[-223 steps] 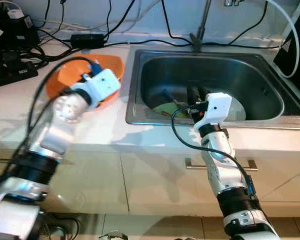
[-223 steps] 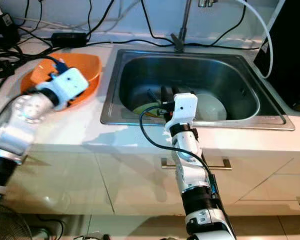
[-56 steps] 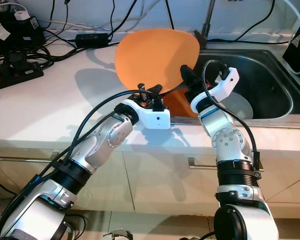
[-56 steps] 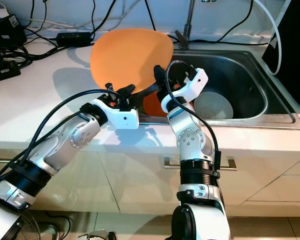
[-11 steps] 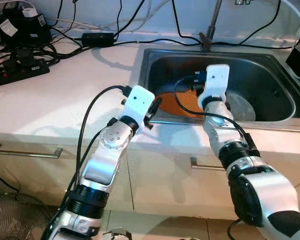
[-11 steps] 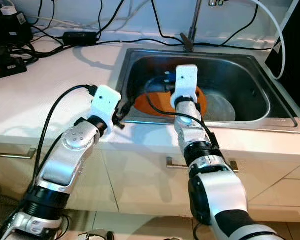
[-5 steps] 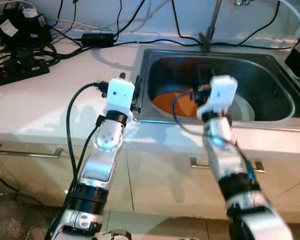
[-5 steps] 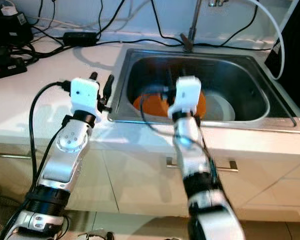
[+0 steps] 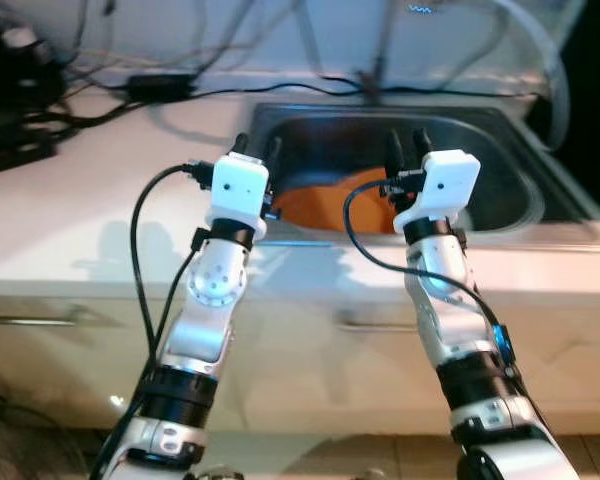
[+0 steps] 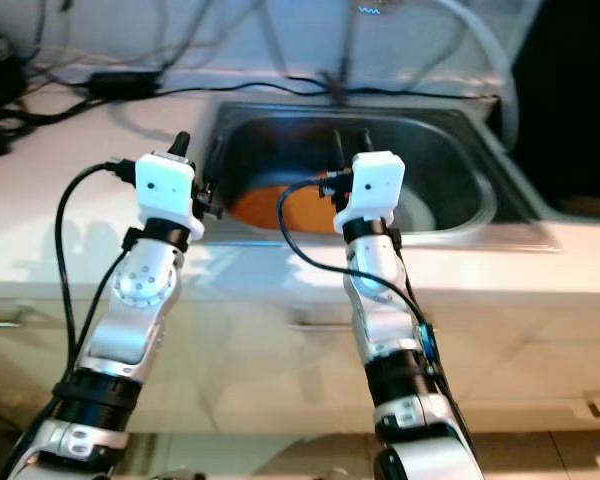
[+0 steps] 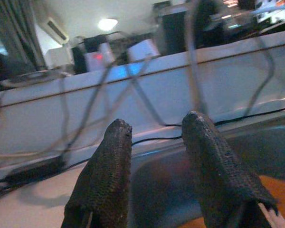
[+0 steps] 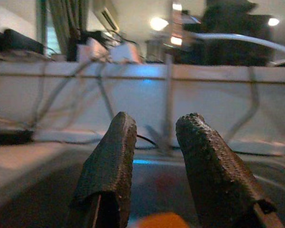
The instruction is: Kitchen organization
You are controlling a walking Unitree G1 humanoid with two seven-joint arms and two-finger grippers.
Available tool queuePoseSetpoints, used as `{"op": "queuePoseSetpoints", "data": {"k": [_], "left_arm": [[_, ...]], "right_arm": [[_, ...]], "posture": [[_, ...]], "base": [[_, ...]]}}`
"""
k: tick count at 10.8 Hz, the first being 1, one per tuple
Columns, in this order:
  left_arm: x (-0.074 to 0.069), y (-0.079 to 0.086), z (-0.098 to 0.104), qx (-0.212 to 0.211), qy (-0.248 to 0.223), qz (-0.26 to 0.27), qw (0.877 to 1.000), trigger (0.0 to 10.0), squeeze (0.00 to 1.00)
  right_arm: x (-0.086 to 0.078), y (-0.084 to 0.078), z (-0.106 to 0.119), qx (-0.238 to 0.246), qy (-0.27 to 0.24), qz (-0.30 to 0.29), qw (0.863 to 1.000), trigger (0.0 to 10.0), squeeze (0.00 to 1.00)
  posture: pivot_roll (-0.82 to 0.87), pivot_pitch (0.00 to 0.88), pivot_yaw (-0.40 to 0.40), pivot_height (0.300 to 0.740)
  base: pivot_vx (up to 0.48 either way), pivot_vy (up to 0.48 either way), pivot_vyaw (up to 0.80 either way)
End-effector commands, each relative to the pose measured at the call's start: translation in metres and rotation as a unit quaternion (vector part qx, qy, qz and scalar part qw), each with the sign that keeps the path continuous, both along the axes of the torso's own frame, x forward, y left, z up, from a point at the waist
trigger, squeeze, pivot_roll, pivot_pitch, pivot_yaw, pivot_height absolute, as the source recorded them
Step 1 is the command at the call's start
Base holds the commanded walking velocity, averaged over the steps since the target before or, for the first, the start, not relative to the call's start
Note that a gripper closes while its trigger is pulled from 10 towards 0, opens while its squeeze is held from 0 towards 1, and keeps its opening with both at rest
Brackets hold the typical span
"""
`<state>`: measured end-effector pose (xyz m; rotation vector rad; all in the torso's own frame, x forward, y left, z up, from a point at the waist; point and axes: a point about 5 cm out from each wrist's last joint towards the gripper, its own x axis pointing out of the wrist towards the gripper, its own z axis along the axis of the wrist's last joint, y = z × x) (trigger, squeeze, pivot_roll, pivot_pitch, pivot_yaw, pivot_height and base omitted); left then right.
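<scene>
An orange bowl (image 9: 325, 200) lies in the steel sink (image 9: 500, 140), toward its left front. My left gripper (image 9: 258, 148) stands open over the sink's left front rim, fingers pointing away from me, nothing between them. My right gripper (image 9: 407, 142) stands open above the sink's front edge, just right of the bowl, holding nothing. In the left wrist view the fingers (image 11: 111, 156) frame the sink's back rim, with a strip of orange bowl (image 11: 275, 190) below. The right wrist view shows its fingers (image 12: 199, 156) apart and a bit of the orange bowl (image 12: 154, 221) beneath.
A faucet (image 9: 380, 45) rises behind the sink. Black cables and a power adapter (image 9: 160, 85) lie along the back of the white counter (image 9: 80, 220). A pale dish (image 10: 425, 215) sits in the sink's right part. Cabinet fronts with a handle (image 9: 365, 325) are below.
The view has shifted and blurred. Since a second ago my left gripper has stayed by the sink's left rim, and my right gripper has stayed clear of the bowl.
</scene>
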<state>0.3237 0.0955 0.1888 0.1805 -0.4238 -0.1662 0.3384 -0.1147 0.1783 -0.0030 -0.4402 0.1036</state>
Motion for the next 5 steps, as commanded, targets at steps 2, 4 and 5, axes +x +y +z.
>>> {"op": "queuePoseSetpoints", "data": {"k": [2,4,5], "left_arm": [[0.000,-0.004,-0.001,0.005,-0.001,-0.004,1.000,10.0,0.00],[-0.001,-0.005,-0.001,0.004,-0.005,-0.007,1.000,10.0,0.00],[-0.001,-0.006,-0.001,0.003,-0.006,-0.008,1.000,10.0,0.00]], "right_arm": [[-0.001,0.000,0.002,0.003,0.004,0.003,1.000,10.0,0.00],[0.000,-0.007,0.002,0.003,0.007,-0.006,1.000,10.0,0.00],[0.000,-0.011,0.003,0.003,0.007,-0.013,1.000,10.0,0.00]], "posture": [[0.03,0.008,-0.006,0.740],[0.03,0.000,-0.008,0.740],[0.03,0.000,-0.003,0.740]], "base": [[0.000,-0.480,0.00],[0.000,-0.480,0.00],[0.000,-0.480,0.00]]}}
